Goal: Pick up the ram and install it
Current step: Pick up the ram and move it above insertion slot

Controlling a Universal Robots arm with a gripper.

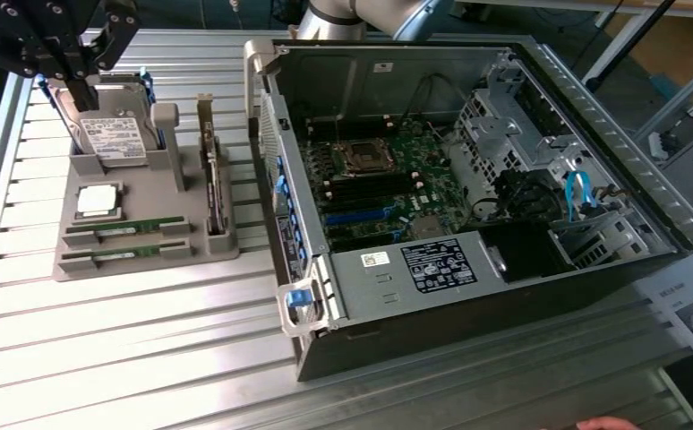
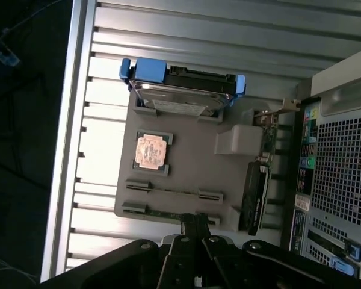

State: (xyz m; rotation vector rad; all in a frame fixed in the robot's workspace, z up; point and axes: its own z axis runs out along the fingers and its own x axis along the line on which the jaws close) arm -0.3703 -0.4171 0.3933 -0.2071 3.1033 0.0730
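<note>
Two long green ram sticks (image 1: 125, 227) (image 1: 117, 254) lie on edge in slots at the near end of a grey holder tray (image 1: 143, 269). The wrist view sees them from above as thin strips (image 2: 173, 192) (image 2: 145, 209). My black gripper (image 1: 82, 93) hangs high over the tray's far end, above the hard drive, well apart from the ram. In the wrist view its fingertips (image 2: 195, 221) are pressed together with nothing between them.
The tray also holds a hard drive (image 1: 114, 134) with blue rails, a square silver processor (image 1: 96, 202) and a dark card (image 1: 213, 184) on edge. To the exterior view's right lies an open computer case (image 1: 633, 269) showing its motherboard (image 1: 364, 193). A hand (image 1: 610, 423) shows at the front edge.
</note>
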